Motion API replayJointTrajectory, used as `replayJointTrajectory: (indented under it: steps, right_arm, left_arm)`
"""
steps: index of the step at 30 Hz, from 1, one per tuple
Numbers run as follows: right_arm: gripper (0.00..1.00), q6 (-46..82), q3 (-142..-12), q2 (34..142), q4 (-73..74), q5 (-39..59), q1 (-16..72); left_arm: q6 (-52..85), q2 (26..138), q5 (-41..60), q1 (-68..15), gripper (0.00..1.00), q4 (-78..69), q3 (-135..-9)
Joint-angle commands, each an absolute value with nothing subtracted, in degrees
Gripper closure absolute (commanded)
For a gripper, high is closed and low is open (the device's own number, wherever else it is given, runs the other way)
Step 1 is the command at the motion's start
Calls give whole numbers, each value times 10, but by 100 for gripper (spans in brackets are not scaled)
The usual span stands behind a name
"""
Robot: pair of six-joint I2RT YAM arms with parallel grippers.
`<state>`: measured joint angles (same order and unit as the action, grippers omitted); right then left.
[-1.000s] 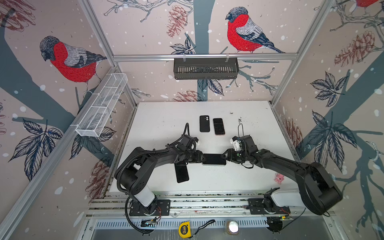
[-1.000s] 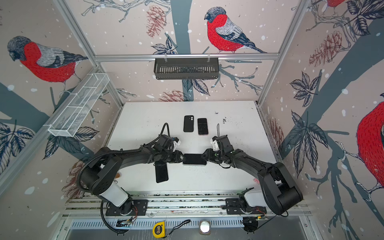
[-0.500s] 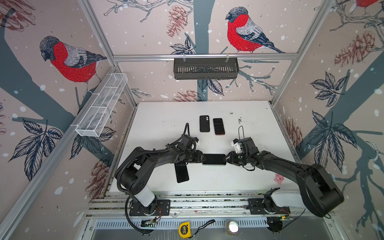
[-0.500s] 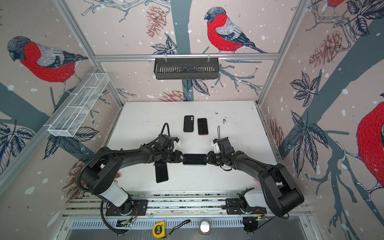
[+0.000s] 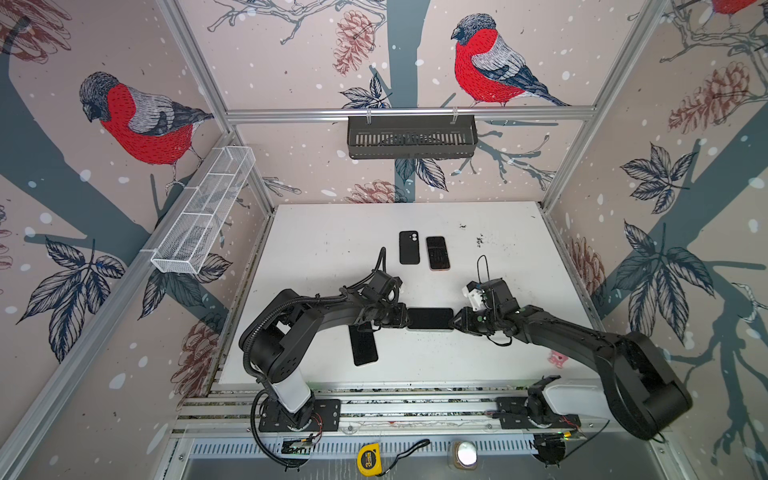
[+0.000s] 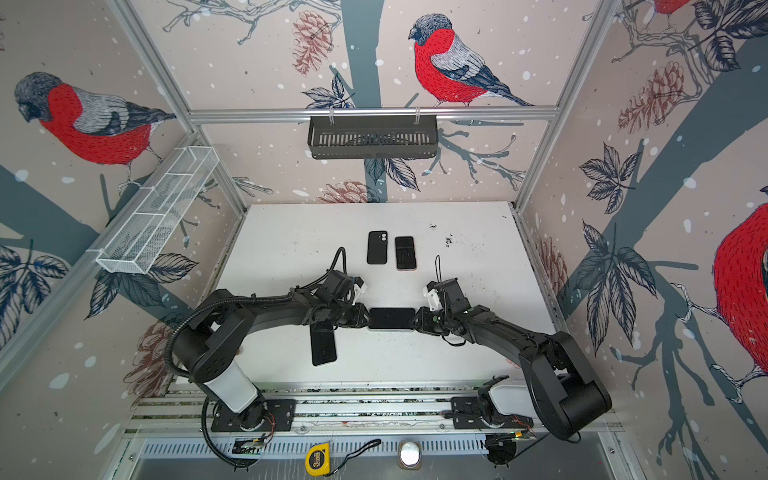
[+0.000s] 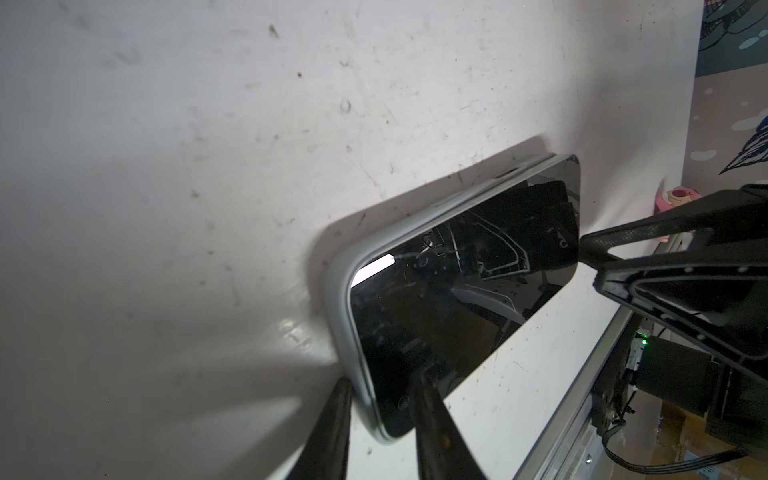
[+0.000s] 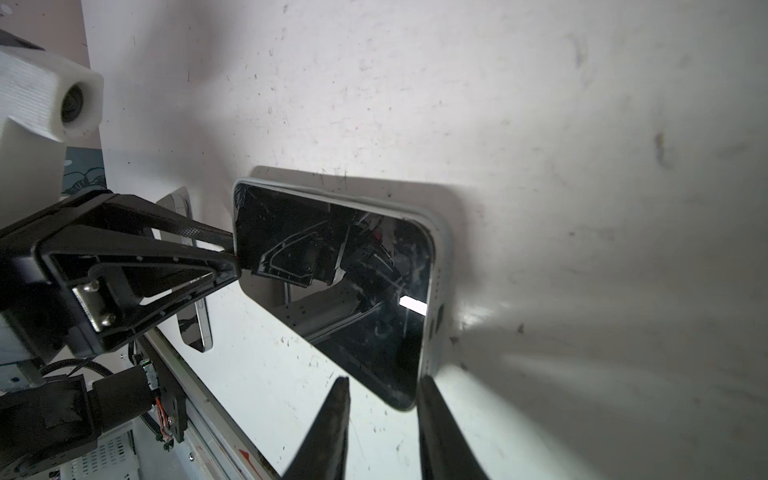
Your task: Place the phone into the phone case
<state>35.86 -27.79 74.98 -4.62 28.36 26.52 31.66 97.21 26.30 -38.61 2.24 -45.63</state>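
Observation:
The phone [image 5: 430,319] [image 6: 391,319], black screen up, lies crosswise in the middle of the table inside a pale grey phone case [image 7: 345,299] [image 8: 440,266]. Only the case's rim shows around the phone [image 7: 457,299] [image 8: 345,291]. My left gripper [image 5: 404,319] [image 6: 365,319] [image 7: 382,376] is at its left end. One finger [image 7: 432,407] lies on the screen and the other sits against the case's outer wall, pinching that corner. My right gripper [image 5: 455,322] [image 6: 417,322] [image 8: 385,379] straddles the right end's corner. One of its fingers [image 8: 436,415] touches the case and the other stands a little apart.
At the back of the table lie a black case-like slab with camera holes [image 5: 409,247] and a dark phone [image 5: 437,252]. Another dark phone [image 5: 363,345] [image 8: 195,324] lies under the left arm near the front. A small pink object [image 5: 556,358] sits front right.
Both grippers' jaws have narrowed onto the ends of the phone. The right gripper has drawn back slightly to the right. The phone itself has shifted slightly to the right.

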Motion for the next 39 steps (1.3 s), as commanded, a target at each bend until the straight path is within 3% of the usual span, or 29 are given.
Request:
replayJointTrajectory:
  steps: [1,22,39]
  right_arm:
    - [72,357,-278,756,-41,287,272]
    - [98,368,-282,765,-32,280,288]
    - [83,326,-300,730,-96,258,262]
  left_arm:
    - [308,977,230,-389,73,54,-459]
    - [311,969,251,-392,74,37,-457]
    - [275,951,177,-387,73,125,-484]
